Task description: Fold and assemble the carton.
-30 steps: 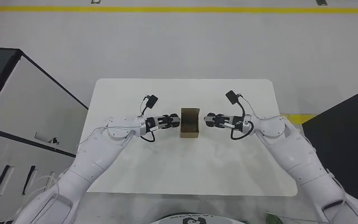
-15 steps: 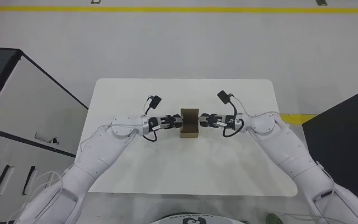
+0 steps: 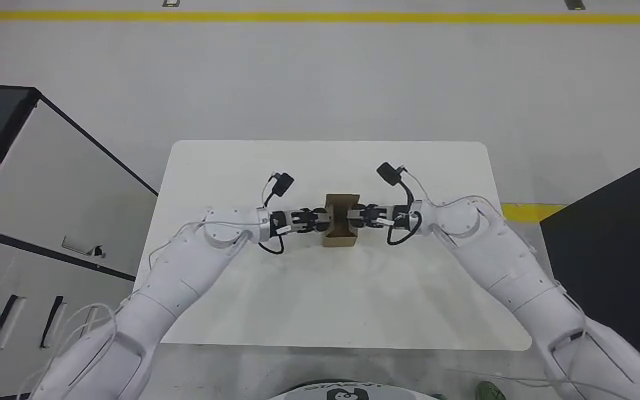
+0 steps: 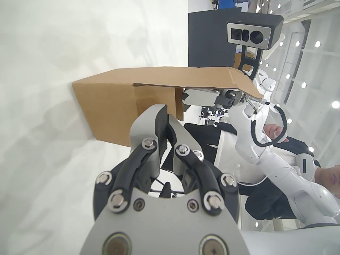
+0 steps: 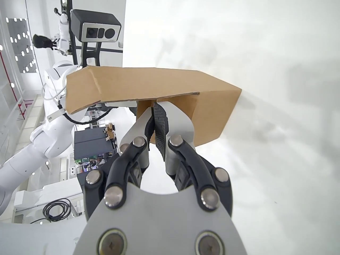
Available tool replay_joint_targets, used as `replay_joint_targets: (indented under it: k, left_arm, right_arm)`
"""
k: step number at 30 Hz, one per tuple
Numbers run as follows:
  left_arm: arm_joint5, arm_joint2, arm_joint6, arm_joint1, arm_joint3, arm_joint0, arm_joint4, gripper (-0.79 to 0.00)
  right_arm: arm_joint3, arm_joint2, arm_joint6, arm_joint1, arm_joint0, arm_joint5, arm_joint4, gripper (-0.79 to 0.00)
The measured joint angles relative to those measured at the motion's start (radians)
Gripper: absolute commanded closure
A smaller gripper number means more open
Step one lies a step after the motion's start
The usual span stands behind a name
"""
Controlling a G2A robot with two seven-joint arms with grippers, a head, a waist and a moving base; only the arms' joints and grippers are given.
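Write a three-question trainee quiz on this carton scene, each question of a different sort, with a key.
1. True or false: the cardboard carton hangs in the air above the white table.
2. Where are the left gripper and the right gripper? A) both at one side of the carton; B) at opposite sides of it; C) both at the table's edges, far from it.
3. Fill in: both grippers' fingers are ___ (open or shut).
Key: 1 false; 2 B; 3 shut.
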Motion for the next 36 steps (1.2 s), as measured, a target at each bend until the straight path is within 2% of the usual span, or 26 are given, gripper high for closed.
replay_joint_targets:
  k: [11,23,36]
  left_arm:
    - [0.001,-0.006,0.005,-0.009,0.015,-0.005,0.013,0.000]
    - [-0.002,-0.008,-0.029,-0.015,-0.009,0.011,0.017,0.000]
    - [0.003,-0.004,-0.035,-0.030,0.018,-0.004,0.019,0.000]
  right_arm:
    - [0.012,-0.005,-0.013,-0.015,0.010,-0.011,-0.018,0.000]
    - [0.007,0.008,-0.017,-0.021,0.000,-0.006,-0.036,0.000]
    - [0.023,0.006,-0.014,-0.034,0.007,-0.006,-0.055,0.000]
